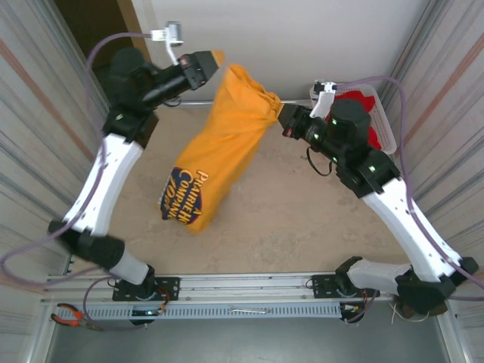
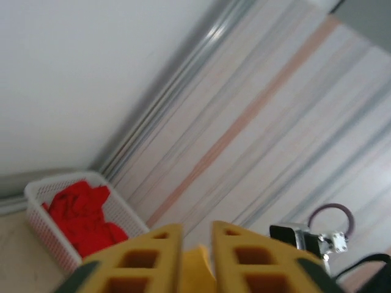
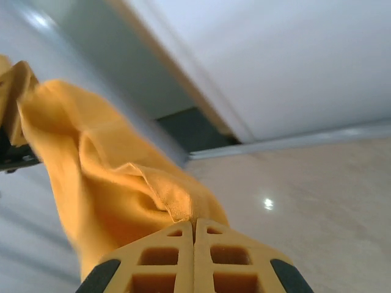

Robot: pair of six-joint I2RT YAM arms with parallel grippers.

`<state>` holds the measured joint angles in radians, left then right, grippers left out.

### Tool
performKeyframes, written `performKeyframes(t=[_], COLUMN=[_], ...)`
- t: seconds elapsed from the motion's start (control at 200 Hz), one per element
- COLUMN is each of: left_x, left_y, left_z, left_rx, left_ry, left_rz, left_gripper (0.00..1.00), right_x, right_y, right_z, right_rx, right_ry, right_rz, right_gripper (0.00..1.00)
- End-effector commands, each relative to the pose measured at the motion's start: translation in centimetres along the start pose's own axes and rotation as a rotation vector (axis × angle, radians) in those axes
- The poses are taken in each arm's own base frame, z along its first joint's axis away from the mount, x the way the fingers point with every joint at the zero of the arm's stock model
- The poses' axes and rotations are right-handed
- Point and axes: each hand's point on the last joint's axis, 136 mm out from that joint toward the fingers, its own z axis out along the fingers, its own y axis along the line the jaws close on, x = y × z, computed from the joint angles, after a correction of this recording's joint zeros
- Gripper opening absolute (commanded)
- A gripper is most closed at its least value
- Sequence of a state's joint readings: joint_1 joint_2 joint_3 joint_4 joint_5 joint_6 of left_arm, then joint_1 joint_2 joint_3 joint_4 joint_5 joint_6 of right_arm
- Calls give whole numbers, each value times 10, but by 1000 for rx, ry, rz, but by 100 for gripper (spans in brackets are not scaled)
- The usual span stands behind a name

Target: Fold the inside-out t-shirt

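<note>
Beige table (image 1: 302, 227) boxed in by ribbed panels on both sides, white wall along the far edge.

From above: the inside-out t-shirt (image 1: 219, 144) slung in the air over the far left part of the table, strung between left gripper (image 1: 217, 57) and right gripper (image 1: 284, 119). Printed lettering at the lower end, toward the table's middle; resting on the surface or just clear of it, hard to tell. White basket (image 1: 386, 128) of red garments (image 1: 361, 102) in the far right corner, apart from the shirt.

From the left wrist: jaws parted a little, a sliver of yellow cloth in the gap; pinched or merely lying there, impossible to tell. Beyond, the basket (image 2: 36, 210).

From the right wrist: jaws closed tight on a gathered fold of the shirt, cloth draping away to the left.

Likely step in hand: laying the shirt out flat ahead of any fold. To do it well: keep the right grip firm, lower slowly with the lettered end landing first, draw the held points apart to ease the bunching, steer clear of the basket.
</note>
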<state>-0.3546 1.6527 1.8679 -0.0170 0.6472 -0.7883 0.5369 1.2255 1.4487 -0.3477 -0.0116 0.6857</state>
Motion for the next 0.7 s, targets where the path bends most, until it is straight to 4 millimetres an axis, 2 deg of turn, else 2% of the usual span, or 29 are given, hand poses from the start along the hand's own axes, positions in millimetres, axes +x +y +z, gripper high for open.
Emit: performKeyframes(t=[0.0, 0.075, 0.145, 0.2, 0.225, 0.255, 0.276, 0.311, 0.336, 0.386, 0.486, 0.551, 0.576, 0.601, 0.696], left_x=[59, 76, 88, 94, 101, 105, 114, 121, 133, 149, 205, 242, 256, 274, 324], left_y=[108, 132, 142, 143, 145, 143, 147, 145, 148, 145, 147, 146, 146, 145, 144], left_z=[36, 39, 30, 17, 9, -1, -8, -23, -34, -57, -103, -131, -139, -148, -174], left_rx=[-132, -167, -198, -216, -228, -235, -251, -278, -309, -362, -495, -559, -576, -589, -626], left_ry=[161, 194, 207, 210, 217, 217, 229, 228, 242, 258, 347, 405, 427, 459, 546], left_rz=[-177, -188, -177, -167, -173, -167, -173, -159, -162, -143, -103, -80, -75, -77, -52], left_gripper=[35, 49, 58, 63, 64, 66, 66, 68, 69, 71, 73, 74, 75, 75, 76], right_x=[25, 30, 37, 43, 45, 49, 53, 61, 69, 91, 148, 190, 207, 219, 261], right_y=[-86, -128, -157, -168, -166, -160, -155, -144, -136, -126, -122, -133, -143, -150, -175], right_z=[39, 56, 71, 76, 76, 75, 73, 69, 65, 55, 30, 10, 1, -7, -36], right_rx=[243, 339, 387, 421, 418, 406, 394, 371, 357, 351, 387, 437, 479, 511, 590], right_ry=[70, 105, 176, 243, 258, 266, 271, 278, 289, 323, 384, 431, 447, 450, 488], right_rz=[116, 147, 141, 124, 108, 87, 73, 48, 32, 2, -48, -63, -69, -65, -1], right_gripper=[0, 0, 0, 40, 51, 59, 63, 66, 68, 73, 79, 80, 80, 80, 80])
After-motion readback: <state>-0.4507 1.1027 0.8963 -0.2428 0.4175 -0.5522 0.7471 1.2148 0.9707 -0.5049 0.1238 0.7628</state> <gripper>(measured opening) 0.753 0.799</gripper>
